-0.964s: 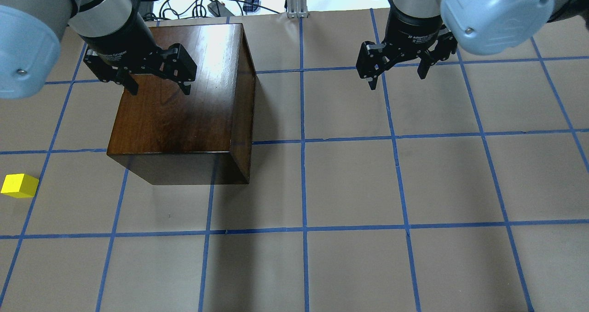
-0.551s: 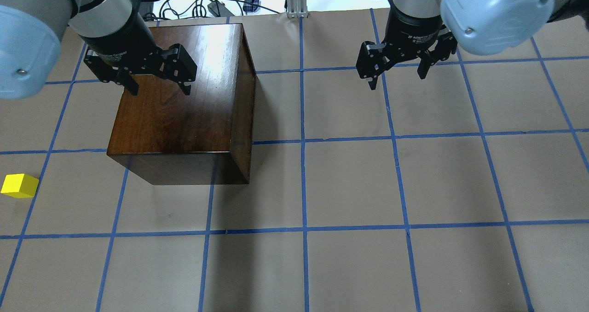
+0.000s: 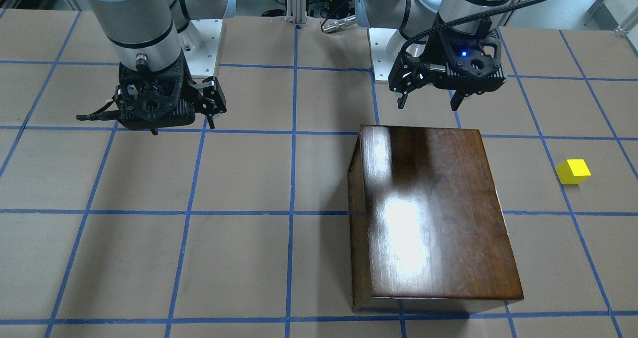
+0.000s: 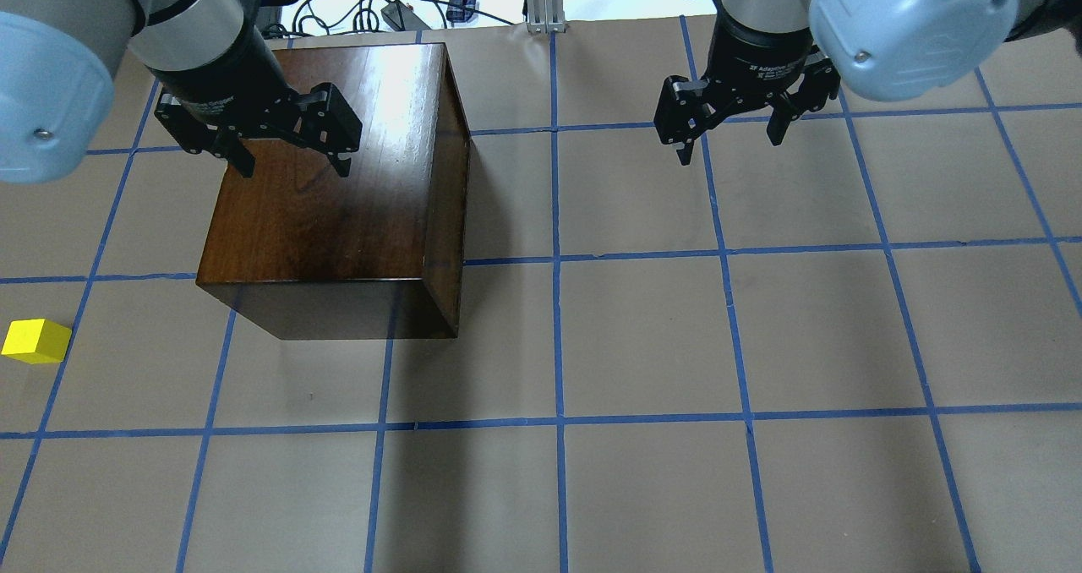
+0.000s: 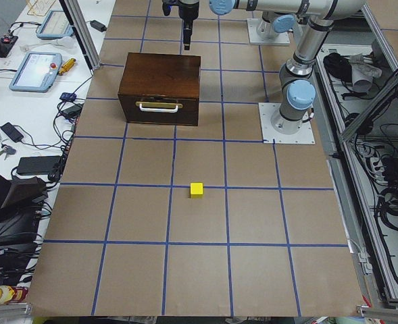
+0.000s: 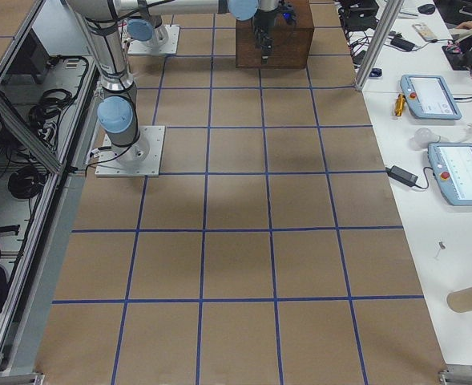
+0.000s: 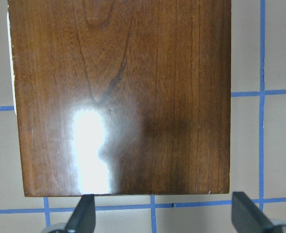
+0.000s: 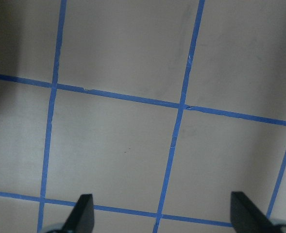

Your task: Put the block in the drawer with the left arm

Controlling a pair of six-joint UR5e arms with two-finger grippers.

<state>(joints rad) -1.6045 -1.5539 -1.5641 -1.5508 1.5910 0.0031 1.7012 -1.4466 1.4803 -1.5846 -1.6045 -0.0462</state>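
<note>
L gripper is held w/ fingers spread wide, nothing clamped. It's seen upper left in the overhead view, raised above the cabinet, no contact. In the L wrist cam both fingertips are seen at the bottom edge, w/ the glossy cabinet top filling most of the frame above them.

Block is found at the far left edge of the overhead view, below and left of the cabinet. It's sat flat on the table, well apart from cabinet and both grippers. In the front-facing view it's at mid right.

Drawer is seen only in the ext left view. Its dark front w/ metal pull is pushed in flush w/ the cabinet, i.e. closed.

R gripper is also held w/ fingers apart and empty, upper right of the overhead view, over bare table paper w/ blue tape grid, well apart from the cabinet.
</note>
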